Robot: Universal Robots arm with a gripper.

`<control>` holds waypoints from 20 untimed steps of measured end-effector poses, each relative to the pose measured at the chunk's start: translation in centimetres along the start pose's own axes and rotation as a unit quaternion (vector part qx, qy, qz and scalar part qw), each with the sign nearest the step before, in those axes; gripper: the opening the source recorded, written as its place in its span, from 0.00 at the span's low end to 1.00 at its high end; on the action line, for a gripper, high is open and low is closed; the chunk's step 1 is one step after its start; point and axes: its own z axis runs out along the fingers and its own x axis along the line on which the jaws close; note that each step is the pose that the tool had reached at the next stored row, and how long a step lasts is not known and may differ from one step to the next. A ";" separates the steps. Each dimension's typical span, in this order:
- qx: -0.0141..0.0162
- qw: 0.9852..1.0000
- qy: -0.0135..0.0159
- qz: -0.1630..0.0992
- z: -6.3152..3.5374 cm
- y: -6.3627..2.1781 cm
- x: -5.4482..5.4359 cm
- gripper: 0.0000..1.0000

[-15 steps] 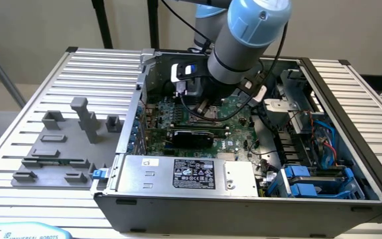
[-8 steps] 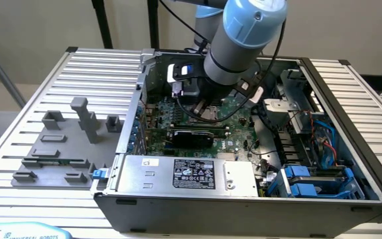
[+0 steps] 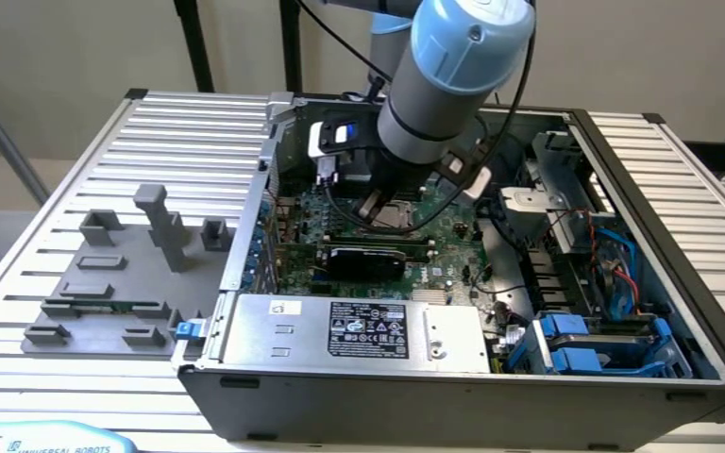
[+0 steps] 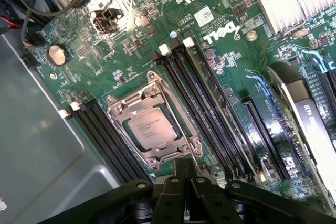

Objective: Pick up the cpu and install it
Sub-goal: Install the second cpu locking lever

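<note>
The open computer case (image 3: 463, 377) lies on a slatted table (image 3: 73, 170), and the arm reaches down into its middle, over the green Dell motherboard (image 4: 131, 40). In the exterior view the grey power-supply box (image 3: 350, 332) sits at the near edge of the case, well apart from the tool, with a black expansion card (image 3: 362, 255) between it and the place where the arm works.

In the wrist view the gripper (image 4: 185, 174) hangs close above the board with its jaws drawn fully together, the black fingers pressed side by side and nothing between them. Long black memory slots (image 4: 210, 103) run on both sides of the socket, their long axes roughly parallel to the line from the jaws out across the board.

The metal socket frame (image 4: 152, 124) lies just ahead of the closed fingertips, near but not under them. Inside that frame sits the cpu (image 4: 150, 128), flat, its silvery top facing up and its edges square to the frame. So the chip is already in its seat, directly forward of the jaws and below their level. By the look of it the placing is done. Whether the fingertips touch the frame's near edge cannot be told.
</note>
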 end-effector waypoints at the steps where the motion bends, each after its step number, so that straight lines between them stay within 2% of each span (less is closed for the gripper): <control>1: 0.000 1.000 0.000 0.002 -0.04 0.05 -0.1 0.11; 7: 0.002 1.000 0.001 0.010 -0.24 0.28 -0.6 0.11; 12: 0.001 1.000 0.001 0.012 -0.11 -0.24 -1.0 0.11; 20: 0.001 1.000 0.002 0.013 1.07 -0.18 -1.5 0.11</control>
